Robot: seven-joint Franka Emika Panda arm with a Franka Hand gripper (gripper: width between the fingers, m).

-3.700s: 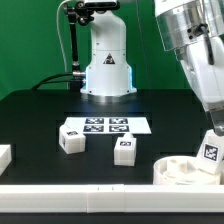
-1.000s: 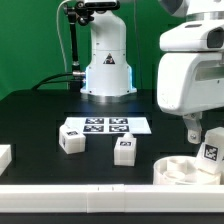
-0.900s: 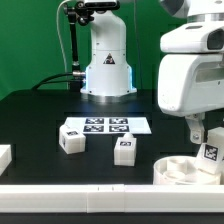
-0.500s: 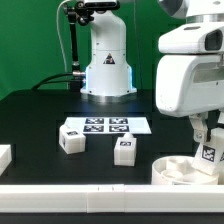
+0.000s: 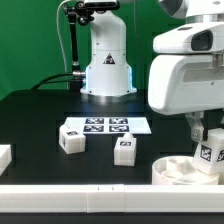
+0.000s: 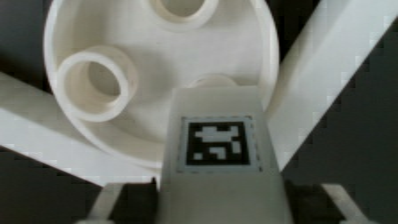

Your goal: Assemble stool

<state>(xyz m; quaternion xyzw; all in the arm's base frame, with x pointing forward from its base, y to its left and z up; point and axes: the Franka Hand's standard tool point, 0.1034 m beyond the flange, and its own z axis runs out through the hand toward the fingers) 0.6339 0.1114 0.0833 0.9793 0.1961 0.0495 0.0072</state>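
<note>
White loose leg [image 5: 124,150], marker board [image 5: 105,125], near seat [image 5: 170,173]

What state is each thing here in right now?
gripper: shut on the held leg.
held leg: clamped at the seat disc's rim; attached or not, unclear.
seat disc: lying flat, two visible sockets empty.
loose leg nearest the seat disc: resting on the table, unattached.
other loose leg: same.

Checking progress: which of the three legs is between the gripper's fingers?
The leg at the exterior view's right, at the seat disc; the others lie by the marker board.
</note>
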